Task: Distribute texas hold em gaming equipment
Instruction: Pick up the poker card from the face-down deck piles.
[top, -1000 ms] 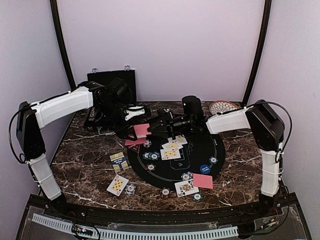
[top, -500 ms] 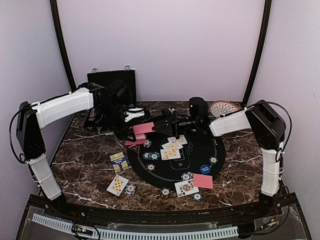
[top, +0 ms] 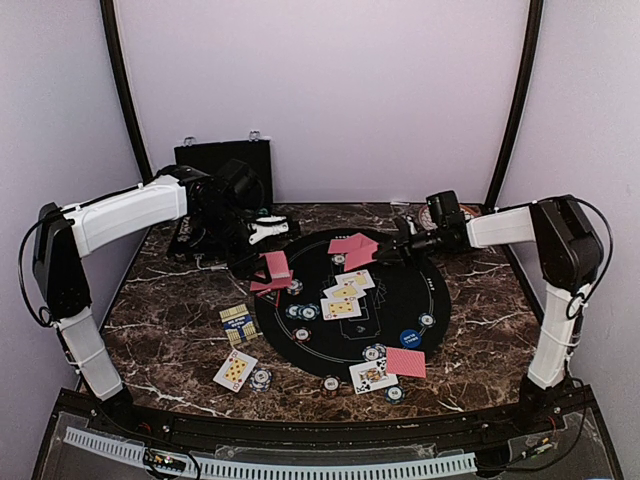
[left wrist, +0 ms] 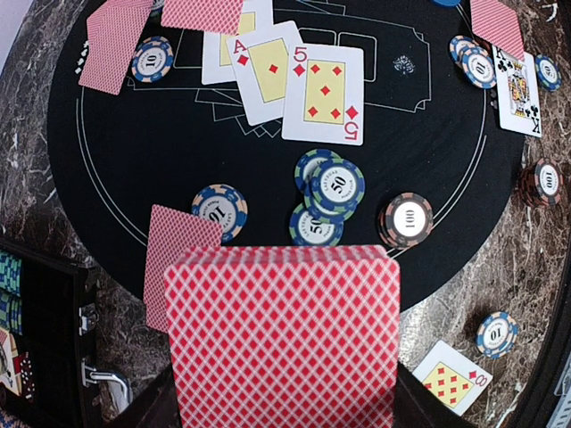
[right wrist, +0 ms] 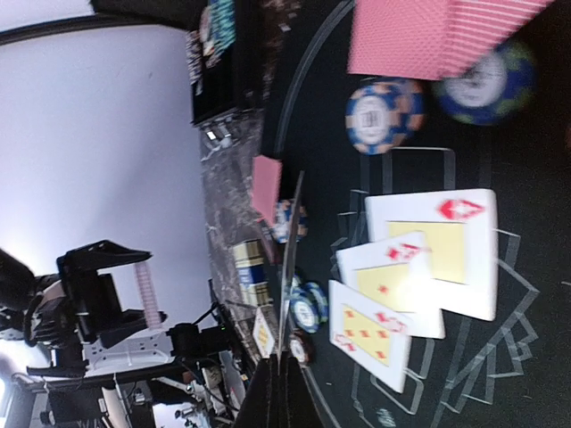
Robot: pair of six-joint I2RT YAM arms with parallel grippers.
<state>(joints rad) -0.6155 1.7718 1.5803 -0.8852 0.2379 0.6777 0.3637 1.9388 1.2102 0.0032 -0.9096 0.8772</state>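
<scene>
My left gripper (top: 270, 272) is shut on a deck of red-backed playing cards (left wrist: 281, 339), held above the left edge of the round black mat (top: 440, 300). One red-backed card (left wrist: 178, 259) lies below the deck. My right gripper (right wrist: 287, 357) is shut on a single card (right wrist: 293, 259), seen edge-on; in the top view that card (top: 362, 256) hangs over the back of the mat beside another red-backed card (top: 343, 243). Face-up cards (top: 342, 298) and striped poker chips (top: 303, 311) lie on the mat. A blue button disc (top: 409, 338) sits near its front right.
The black chip case (top: 225, 165) stands open at the back left. A patterned plate (top: 447, 213) is behind the right arm. A blue-and-yellow card box (top: 238, 322), a face-up card (top: 235, 369) and a chip (top: 261, 378) lie on the marble, front left.
My right gripper closed at the deck and then pulled back to the right with one card in it. The left arm and its deck stayed put.
</scene>
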